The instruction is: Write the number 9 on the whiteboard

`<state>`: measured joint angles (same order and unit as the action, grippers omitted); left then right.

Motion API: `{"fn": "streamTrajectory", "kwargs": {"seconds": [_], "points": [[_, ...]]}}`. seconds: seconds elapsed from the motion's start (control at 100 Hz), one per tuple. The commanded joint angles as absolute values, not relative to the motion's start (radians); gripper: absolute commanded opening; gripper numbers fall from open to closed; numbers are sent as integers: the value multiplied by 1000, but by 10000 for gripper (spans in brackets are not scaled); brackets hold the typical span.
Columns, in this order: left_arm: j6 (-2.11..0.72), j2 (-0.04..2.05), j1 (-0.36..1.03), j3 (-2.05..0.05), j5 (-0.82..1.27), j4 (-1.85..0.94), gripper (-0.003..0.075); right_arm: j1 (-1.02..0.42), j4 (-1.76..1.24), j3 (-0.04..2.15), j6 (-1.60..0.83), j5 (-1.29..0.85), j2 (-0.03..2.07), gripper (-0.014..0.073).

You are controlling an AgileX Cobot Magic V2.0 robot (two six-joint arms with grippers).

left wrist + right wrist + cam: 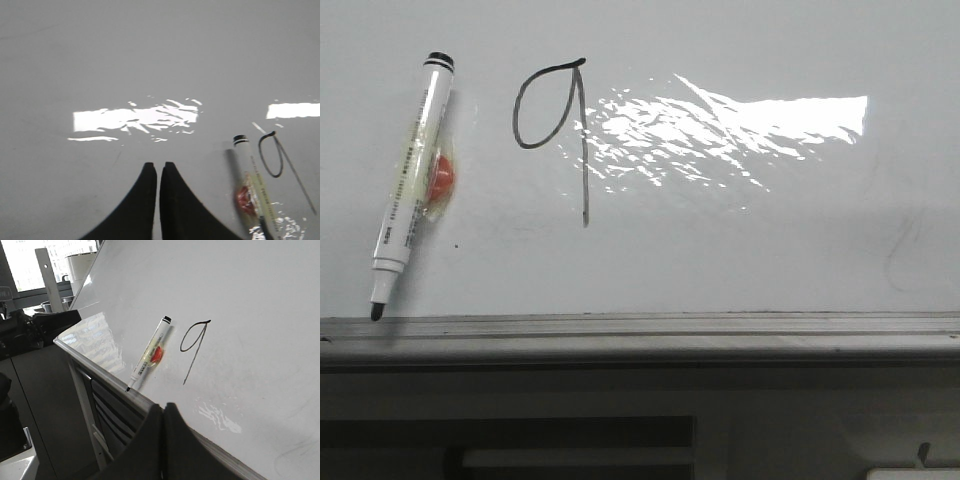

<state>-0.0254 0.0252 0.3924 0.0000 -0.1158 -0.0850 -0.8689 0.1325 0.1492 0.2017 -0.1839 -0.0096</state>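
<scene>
A dark number 9 (565, 125) is drawn on the whiteboard (740, 250), just left of the glare. A white marker (413, 185) with a red patch on its barrel lies on the board to the left of the 9, tip down on the grey ledge (640, 328). In the left wrist view my left gripper (158, 165) is shut and empty over bare board; the marker (252, 187) and the 9 (280, 162) lie off to its side. In the right wrist view my right gripper (164, 406) is shut and empty by the ledge (107, 376), short of the marker (150, 352) and the 9 (195, 342).
A faint grey scribble (905, 250) marks the board at the right. A tiny dark dot (456, 244) sits near the marker. Below the ledge are dark slats and a frame (510, 435). In the right wrist view dark equipment (30, 330) stands beyond the board's edge.
</scene>
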Motion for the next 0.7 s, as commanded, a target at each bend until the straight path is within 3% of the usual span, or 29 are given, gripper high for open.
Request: {"fn": "streamTrajectory", "kwargs": {"seconds": [0.0,0.14,0.4,0.69], "points": [[-10,16,324,18,-125,-73,-20,-869,139,173,193,-100,7,-64],[-10,-33,215,20,-18,-67,-20,-869,139,173,193,-100,7,-64],[-10,-33,75,20,0,-45,-20,-869,139,173,193,-100,7,-64],[-10,-33,19,20,171,-45,-20,-869,139,173,193,-100,7,-64]]}}
